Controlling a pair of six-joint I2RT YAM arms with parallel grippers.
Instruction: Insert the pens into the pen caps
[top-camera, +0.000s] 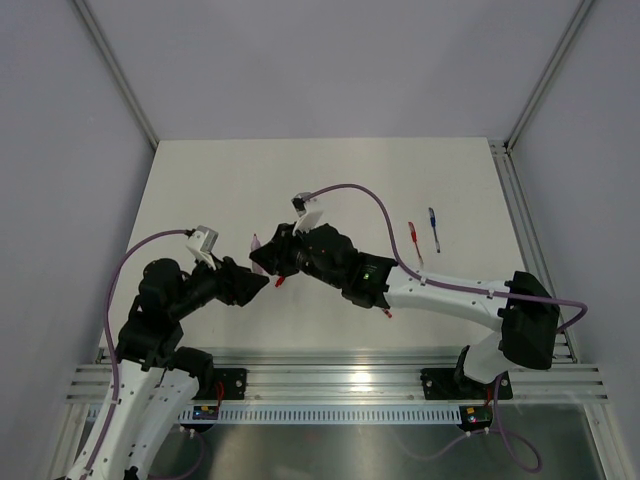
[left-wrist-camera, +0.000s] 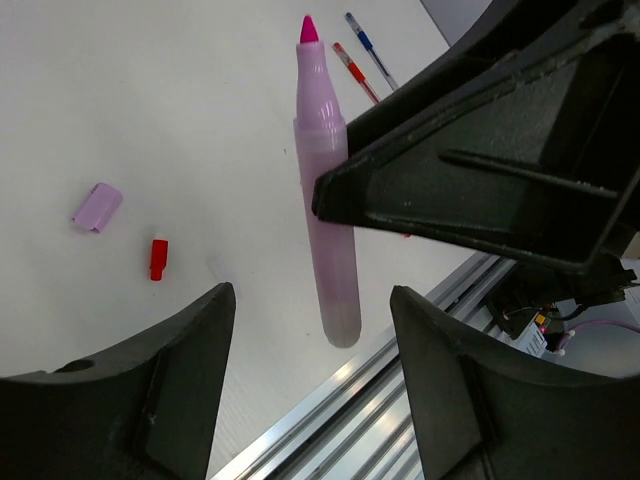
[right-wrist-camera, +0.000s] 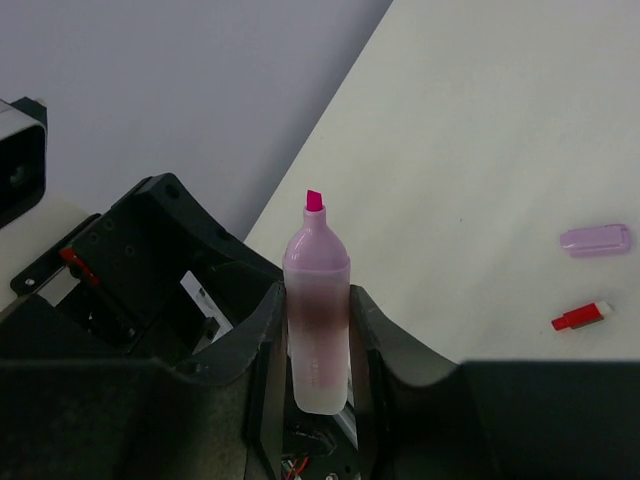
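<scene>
A white table (top-camera: 200, 190) boxed in by pale walls (top-camera: 60, 150) carries the work, and none of the capping looks done yet. The right gripper (right-wrist-camera: 318, 300) is clenched on the barrel of the pink pen (right-wrist-camera: 316, 250), holding it off the surface with its bare pink tip exposed. The left gripper (left-wrist-camera: 312, 305) is released and holds nothing. Its fingers (left-wrist-camera: 205, 350) stand on either side of the pen's blunt end without touching it. The pink cap (left-wrist-camera: 96, 207) lies loose on the table, and the red cap (left-wrist-camera: 158, 259) rests just beside it. The red pen (left-wrist-camera: 355, 72) and the blue pen (left-wrist-camera: 370, 48) lie side by side, well apart from both caps. Whether the blue pen wears a cap cannot be told. By this showing, every pairing visible is left to do, starting with the pink one.
</scene>
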